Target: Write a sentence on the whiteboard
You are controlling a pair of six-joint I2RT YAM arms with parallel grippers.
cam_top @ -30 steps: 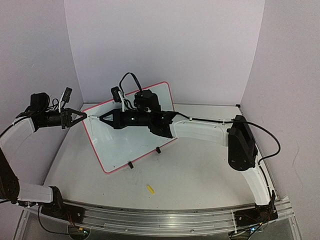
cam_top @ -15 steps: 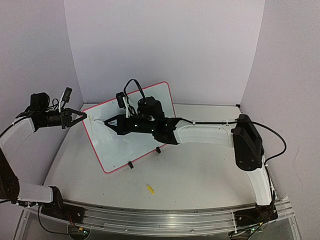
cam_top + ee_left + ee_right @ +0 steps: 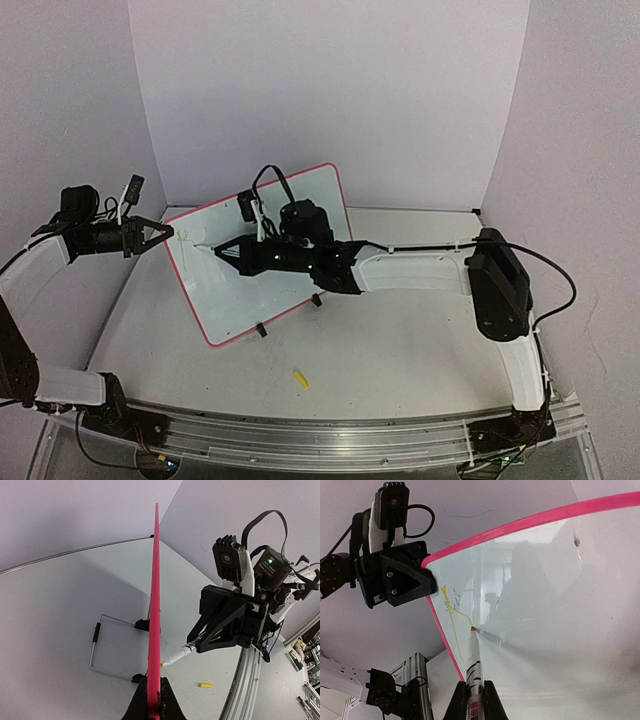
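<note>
At board [image 3: 235,300] left edge, your left pincer [image 3: 165,234] clamps the rim; right pincer [image 3: 222,250] grips marker [image 3: 474,657], tip on board: looks like the writing step. Next, drag tip steadily.

Pale lilac wall panels [image 3: 330,90] enclose the white table [image 3: 400,350] at 9, 12 and 3 o'clock; an aluminium rail [image 3: 330,435] runs at 6 o'clock.

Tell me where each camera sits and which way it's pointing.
Top external: above and behind the bases, looking down at the table; both arms show, meeting at the whiteboard.
Left wrist: on the left end effector, sighting along the whiteboard's pink edge; its own fingers clamp that edge.
Right wrist: on the right end effector, facing the board's face; its fingers hold the marker.
Shared: both wrist views show the marker tip at the board and the other arm's end effector.
</note>
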